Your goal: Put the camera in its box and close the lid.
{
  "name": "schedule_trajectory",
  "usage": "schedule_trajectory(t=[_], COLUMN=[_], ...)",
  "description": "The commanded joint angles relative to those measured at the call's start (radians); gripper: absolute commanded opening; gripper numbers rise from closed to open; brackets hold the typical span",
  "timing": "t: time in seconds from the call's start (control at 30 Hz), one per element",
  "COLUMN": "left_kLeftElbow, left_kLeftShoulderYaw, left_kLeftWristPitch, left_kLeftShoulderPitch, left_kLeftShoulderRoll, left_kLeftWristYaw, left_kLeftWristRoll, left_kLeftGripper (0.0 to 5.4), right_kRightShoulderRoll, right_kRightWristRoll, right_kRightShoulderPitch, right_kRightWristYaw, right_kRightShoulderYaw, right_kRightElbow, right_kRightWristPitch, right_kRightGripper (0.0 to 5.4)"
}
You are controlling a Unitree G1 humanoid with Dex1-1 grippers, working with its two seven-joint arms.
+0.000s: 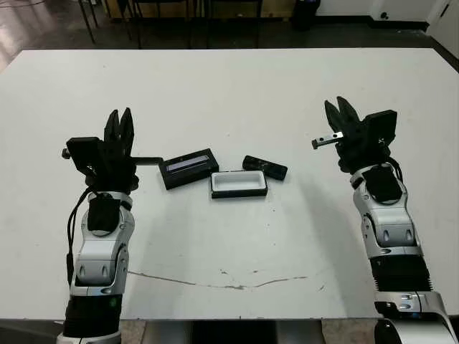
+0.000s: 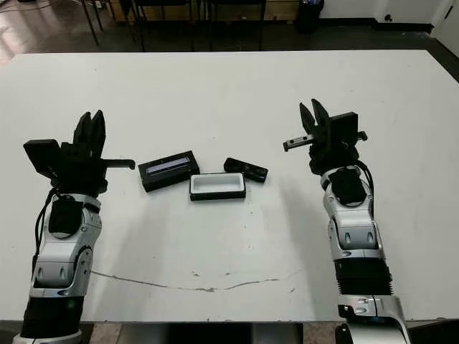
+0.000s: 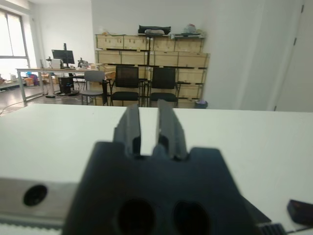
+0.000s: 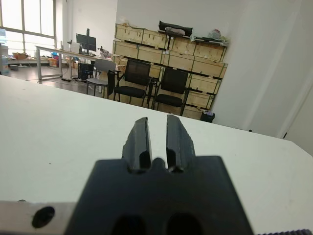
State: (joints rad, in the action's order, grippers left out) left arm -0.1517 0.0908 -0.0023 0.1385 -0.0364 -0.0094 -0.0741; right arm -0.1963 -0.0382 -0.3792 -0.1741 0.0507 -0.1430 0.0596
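White tabletop point(image 1: 237, 244) seen from the head camera, with 2 arms and 3 task items. No brand, label or writing can be read on any item.

Left: the left claw point(image 1: 120, 124) stands raised above the tabletop, fingers pointing away from the robot, slightly parted with a narrow gap between them; it grasps nothing. It sits left of the items and apart from them.

Centre, from left to right: the lid point(image 1: 188, 168), a flat black rectangle with a pale grey-blue stripe along its top, lies flat and slightly angled. Just beside it on the right lies the box point(image 1: 239, 184), an open tray, black outside and white inside, nothing in it. The lid's right end comes very close to the box's left corner; contact cannot be told. Just right of the box and a little farther from the robot lies the camera point(image 1: 265, 167), a slim glossy black bar with rounded ends, angled on the tabletop, near the box's far right corner.

Right: the right claw point(image 1: 341, 113) is raised, well apart from the camera, fingers slightly parted, holding nothing.

Wrist views: black chairs point(image 4: 146, 81) and stacked wooden crates point(image 4: 168, 49) stand beyond the tabletop.
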Motion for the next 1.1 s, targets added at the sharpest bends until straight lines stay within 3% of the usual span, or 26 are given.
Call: schedule_trajectory(t=[0.03, 0.37, 0.63, 0.8, 0.93, 1.1], left_kLeftElbow=[-0.007, -0.019, -0.040, -0.056, -0.059, -0.058], left_kLeftShoulderYaw=[-0.006, -0.006, -0.001, -0.004, -0.004, -0.001], left_kLeftWristPitch=[0.015, 0.038, 0.027, 0.040, 0.040, 0.034], left_kLeftShoulderPitch=[-0.035, -0.042, -0.066, -0.075, -0.081, -0.085], left_kLeftShoulderRoll=[-0.019, -0.027, -0.023, -0.023, -0.024, -0.030], left_kLeftWristYaw=[-0.028, -0.037, -0.048, -0.049, -0.049, -0.054], left_kLeftWristRoll=[-0.004, 0.004, -0.007, -0.004, -0.003, 0.000], left_kLeftGripper=[0.01, 0.01, 0.01, 0.01, 0.00, 0.00], right_kRightShoulderRoll=[-0.003, -0.049, -0.202, -0.272, -0.321, -0.345], right_kRightWristRoll=[0.000, -0.021, -0.086, -0.104, -0.102, -0.101], right_kRightShoulderPitch=[0.014, -0.006, -0.054, -0.084, -0.108, -0.141], right_kRightWristYaw=[-0.009, -0.107, -0.363, -0.477, -0.586, -0.701], right_kRightShoulderYaw=[-0.005, -0.007, -0.006, -0.025, -0.066, -0.114], right_kRightElbow=[0.013, -0.027, -0.038, -0.056, -0.059, -0.099], right_kRightWristPitch=[-0.024, -0.006, -0.038, -0.125, -0.195, -0.226], right_kRightGripper=[0.00, 0.00, 0.00, 0.00, 0.56, 1.68])
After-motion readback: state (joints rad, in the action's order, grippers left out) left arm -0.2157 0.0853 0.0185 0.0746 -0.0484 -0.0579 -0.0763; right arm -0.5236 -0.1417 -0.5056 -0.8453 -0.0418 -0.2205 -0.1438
